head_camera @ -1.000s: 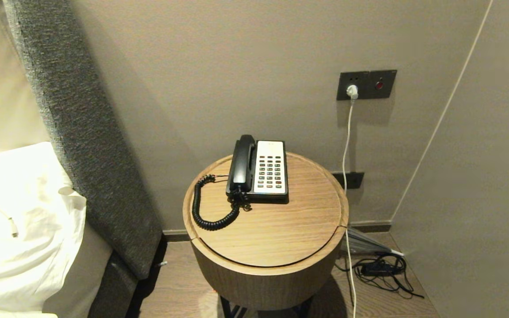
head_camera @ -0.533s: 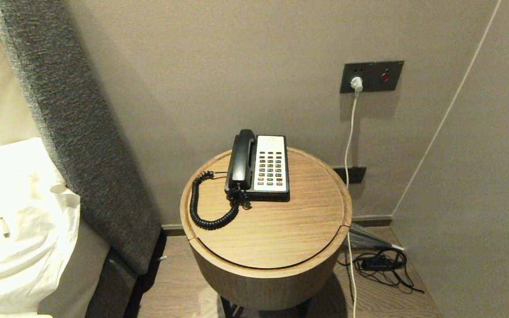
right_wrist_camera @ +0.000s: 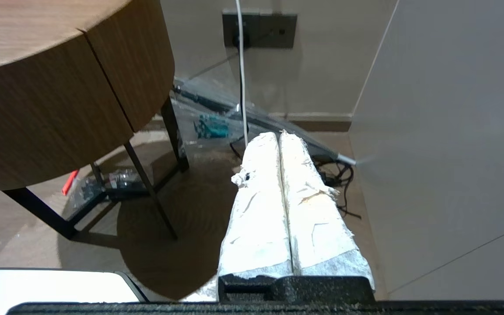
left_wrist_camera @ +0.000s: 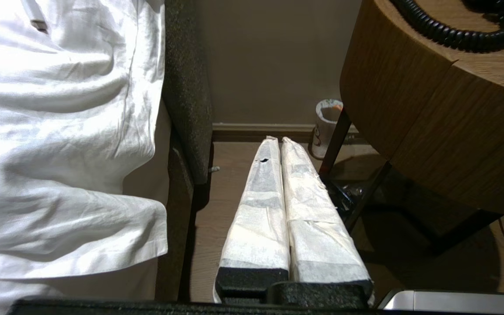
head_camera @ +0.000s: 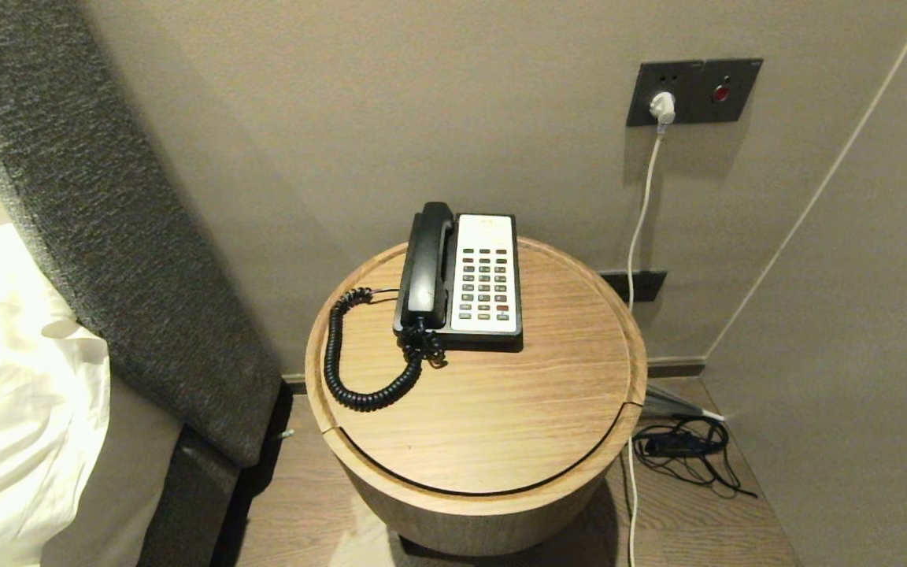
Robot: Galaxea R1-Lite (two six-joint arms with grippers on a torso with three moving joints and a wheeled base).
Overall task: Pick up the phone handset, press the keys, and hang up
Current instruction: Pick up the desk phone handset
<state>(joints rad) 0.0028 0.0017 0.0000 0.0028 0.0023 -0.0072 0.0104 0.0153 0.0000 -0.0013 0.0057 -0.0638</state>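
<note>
The glossy black phone handset (head_camera: 427,264) lies in its cradle on the left side of the black-and-white phone base (head_camera: 485,276), whose keys (head_camera: 485,283) face up. Its black coiled cord (head_camera: 359,370) loops over the round wooden table (head_camera: 485,417); part of the cord (left_wrist_camera: 453,30) shows in the left wrist view. Neither arm appears in the head view. My left gripper (left_wrist_camera: 277,140) hangs low beside the table, shut and empty, with white-wrapped fingers pressed together. My right gripper (right_wrist_camera: 279,133) hangs low on the table's other side, shut and empty.
A grey padded headboard (head_camera: 107,236) and white bedding (head_camera: 5,378) stand left of the table. A white cable (head_camera: 642,205) runs from the wall socket (head_camera: 690,90) down to a cable tangle (head_camera: 686,449). A paper cup (left_wrist_camera: 326,127) sits on the floor under the table.
The whole head view has shifted: the table and phone now look larger and closer and the wall socket sits higher. Nothing on the table moved.
</note>
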